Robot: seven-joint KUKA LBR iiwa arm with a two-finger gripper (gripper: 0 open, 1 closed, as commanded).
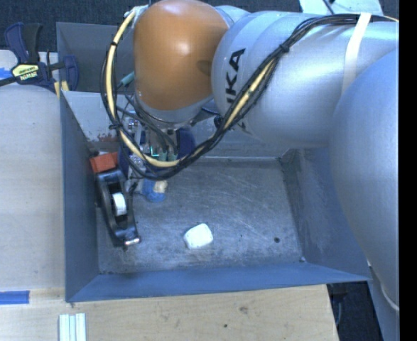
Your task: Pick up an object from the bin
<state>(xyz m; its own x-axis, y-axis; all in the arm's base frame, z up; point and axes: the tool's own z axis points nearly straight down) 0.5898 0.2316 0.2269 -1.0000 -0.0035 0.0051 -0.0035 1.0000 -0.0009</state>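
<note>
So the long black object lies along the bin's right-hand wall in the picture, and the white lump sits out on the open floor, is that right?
Not quite. The camera view shows the long black object along the bin's left-hand wall, not the right. The white lump does sit out on the open floor.

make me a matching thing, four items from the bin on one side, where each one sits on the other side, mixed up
Things:
1. white lump
2. orange block
3. long black tool
4. small blue piece

Places:
A. lengthwise along the view's left wall
B. just below the arm's cabled wrist
C. alone on the bare floor, towards the near wall
D. by the left wall, at the black tool's far end

Pairs: 1-C, 2-D, 3-A, 4-B
</note>
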